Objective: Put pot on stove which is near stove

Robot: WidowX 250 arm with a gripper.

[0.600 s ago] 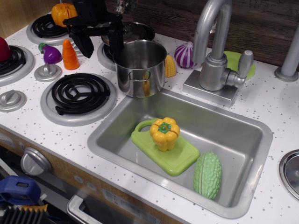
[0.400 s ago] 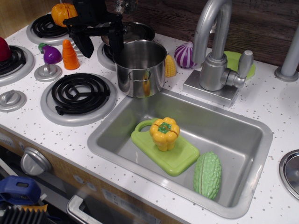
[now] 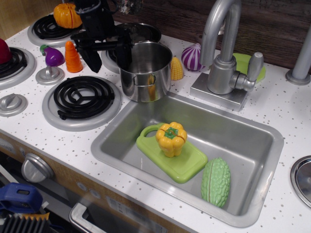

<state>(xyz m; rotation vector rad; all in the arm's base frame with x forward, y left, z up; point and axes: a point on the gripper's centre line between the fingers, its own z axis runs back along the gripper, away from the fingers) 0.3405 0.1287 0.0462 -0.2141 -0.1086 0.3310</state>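
The steel pot stands on the table at the sink's eleven o'clock corner, at two o'clock from the stove. The black end effector reaches down from twelve o'clock, fingers spread wide, one inside the pot's rim, gripping nothing.

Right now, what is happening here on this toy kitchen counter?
A black robot gripper is at the left rim of the pot, its jaws apart, one at the rim and the other outside to the left. The pot stands upright on the counter between the sink and the stove, not yet on the coil. A yellow pepper sits on a green cutting board in the sink.
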